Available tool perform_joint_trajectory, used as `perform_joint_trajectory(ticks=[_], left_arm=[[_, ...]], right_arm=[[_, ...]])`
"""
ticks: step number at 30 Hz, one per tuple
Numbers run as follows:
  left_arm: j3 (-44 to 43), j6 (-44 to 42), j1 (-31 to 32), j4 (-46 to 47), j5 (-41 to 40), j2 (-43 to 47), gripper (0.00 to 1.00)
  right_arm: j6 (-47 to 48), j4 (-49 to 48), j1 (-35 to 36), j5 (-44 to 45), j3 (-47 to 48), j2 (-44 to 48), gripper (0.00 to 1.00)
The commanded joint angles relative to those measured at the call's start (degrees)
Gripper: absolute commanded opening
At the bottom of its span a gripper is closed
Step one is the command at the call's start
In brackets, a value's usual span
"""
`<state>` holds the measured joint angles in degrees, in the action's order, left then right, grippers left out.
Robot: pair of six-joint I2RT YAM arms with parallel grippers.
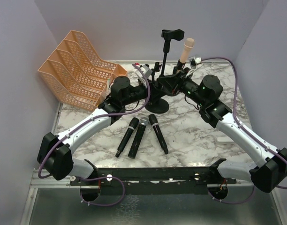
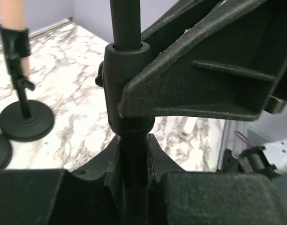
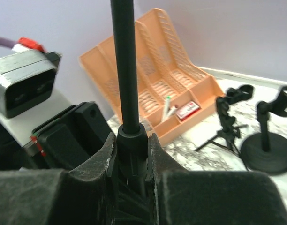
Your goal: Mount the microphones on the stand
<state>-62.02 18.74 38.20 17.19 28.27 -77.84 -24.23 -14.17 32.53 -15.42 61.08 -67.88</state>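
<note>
A peach mesh file organizer [image 1: 80,70] sits at ten o'clock on the marbled counter [image 1: 190,140]. Its lowest front compartment holds a green-tipped pen [image 3: 166,107] and a red-and-white card [image 3: 186,111]. A small white block [image 1: 225,138] lies at four o'clock.

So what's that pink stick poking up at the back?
A pale pink microphone, slim and smooth like plastic, with a rounded top. It stands nearly upright, leaning slightly, at the back of the marble table. A black clip grips its lower body, on a short black stand with a round base.
</note>
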Motion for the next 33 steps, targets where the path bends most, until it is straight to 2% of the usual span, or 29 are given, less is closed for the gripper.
perform_joint_trajectory(ticks=[1, 4, 5, 8, 9, 12, 18, 23, 30, 33], left_arm=[[-4.07, -3.69, 0.51, 6.62, -10.15, -0.63, 0.00], [-3.80, -3.10, 0.48, 6.69, -9.55, -1.35, 0.00], [-3.48, -2.94, 0.48, 6.71, -8.96, -1.37, 0.00], [-1.97, -2.91, 0.49, 6.72, -7.27, -0.85, 0.00], [-1.31, -2.99, 0.52, 6.72, -6.35, -0.58, 0.00], [0.38, -2.97, 0.54, 6.72, -2.87, 0.11, 0.00], [2.95, -2.75, 0.54, 7.02, 2.05, 1.42, 0.00], [3.96, -2.41, 0.48, 7.61, 3.99, 2.21, 0.00], [5.16, -2.01, 0.49, 8.16, 4.86, 2.61, 0.00], [5.69, -1.51, 0.49, 8.30, 4.47, 2.94, 0.00]], right_arm=[[-4.61, 11.82, 0.50, 24.84, 2.72, -2.44, 0.01], [-6.64, 13.94, 0.62, 29.91, 2.67, -2.50, 0.01], [-6.91, 13.17, 0.60, 29.50, 1.79, -1.97, 0.05], [-7.33, 9.89, 0.62, 26.51, -1.17, 0.97, 0.41], [-7.37, 9.18, 0.60, 26.27, -1.77, 2.02, 0.50], [-7.24, 9.04, 0.52, 26.66, -1.39, 4.08, 0.62], [-6.09, 9.54, 0.54, 26.98, 1.87, 4.13, 0.63], [-4.33, 9.04, 0.52, 26.29, 4.45, 2.57, 0.59], [-1.52, 7.39, 0.56, 18.75, 7.35, 0.17, 0.41], [-0.88, 7.13, 0.53, 16.23, 8.26, -0.84, 0.26]])
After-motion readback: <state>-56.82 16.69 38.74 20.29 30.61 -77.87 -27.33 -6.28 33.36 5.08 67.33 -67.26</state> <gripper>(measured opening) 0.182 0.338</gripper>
